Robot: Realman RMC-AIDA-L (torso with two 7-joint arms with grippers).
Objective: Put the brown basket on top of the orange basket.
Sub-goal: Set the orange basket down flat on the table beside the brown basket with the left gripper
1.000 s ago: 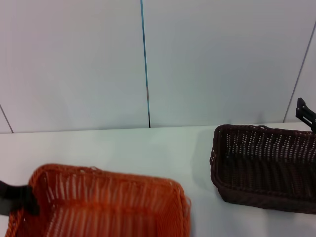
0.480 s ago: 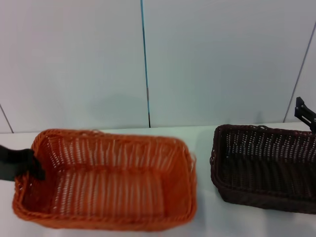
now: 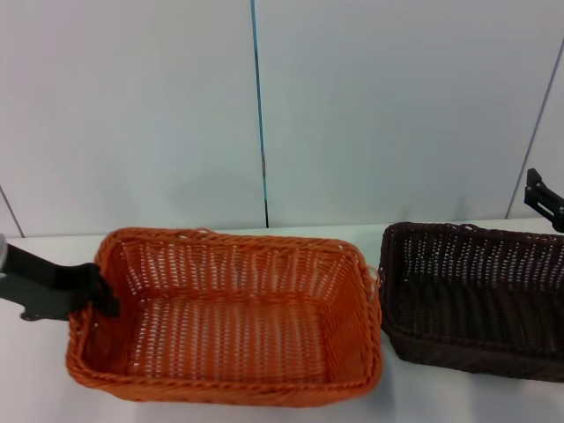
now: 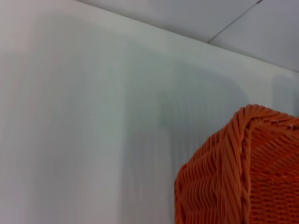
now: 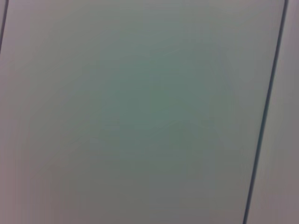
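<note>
You are getting even, soft light in the head view, bright and without glare. The orange basket (image 3: 231, 317) is looking a little soft at its edges, while the brown basket (image 3: 476, 300) is looking sharper but dark inside, so its weave is getting lost in shadow. A faint grey shadow is lying on the white table (image 3: 264, 242) beside the brown basket. In the left wrist view, broad soft streaks are running over the white surface. The right wrist view is showing only a dull, greenish, unfocused wall.

head: high, forward-down | left wrist: close on orange basket (image 4: 243, 172), shared | right wrist: wall
</note>
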